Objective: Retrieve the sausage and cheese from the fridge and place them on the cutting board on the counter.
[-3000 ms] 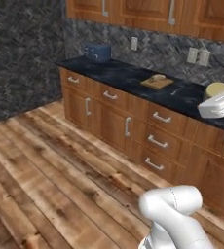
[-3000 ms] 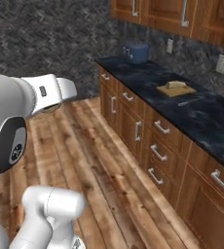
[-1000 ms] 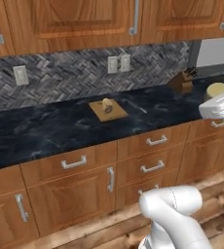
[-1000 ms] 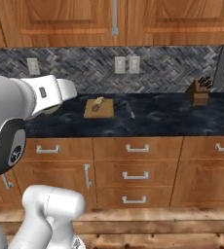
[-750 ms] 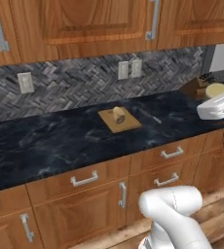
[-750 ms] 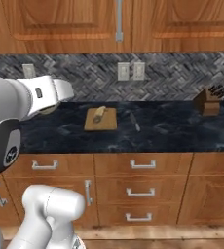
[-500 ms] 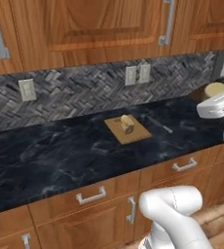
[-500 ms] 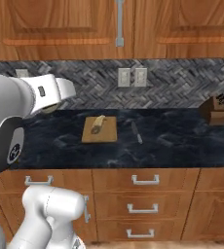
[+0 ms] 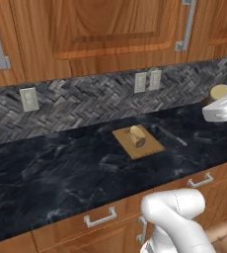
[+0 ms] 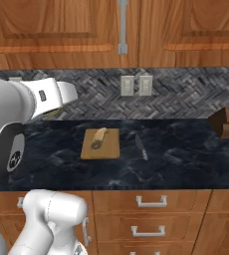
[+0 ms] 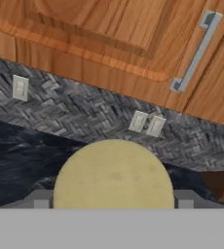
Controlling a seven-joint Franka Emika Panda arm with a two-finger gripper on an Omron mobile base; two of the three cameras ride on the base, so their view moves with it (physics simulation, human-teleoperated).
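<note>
My gripper [image 11: 113, 203] is shut on the cheese [image 11: 113, 175], a pale yellow rounded chunk that sits between the grey fingers [image 11: 40, 199]. The cheese [image 9: 219, 92] rides high at the right edge of the left base view, above the black marble counter [image 9: 46, 173]. In the right base view it peeks out under the white hand as the cheese [image 10: 50, 114]. The light-brown cutting board [image 9: 137, 142] [image 10: 100, 143] lies on the counter [image 10: 186, 159] with a tan-brown roll-shaped piece [image 9: 136, 136] [image 10: 98, 138] on it. The fridge is out of view.
A knife [image 9: 172, 135] [image 10: 141, 147] lies on the counter just right of the board. A dark wooden knife block [image 10: 227, 122] stands at the far right. Wall outlets [image 10: 135, 85] sit on the herringbone backsplash, under wooden upper cabinets with bar handles [image 10: 122, 25].
The base has driven along and turned to face the counter, so the whole scene shifted; board and counter now sit nearer. The arm keeps its pose with the cheese held.
</note>
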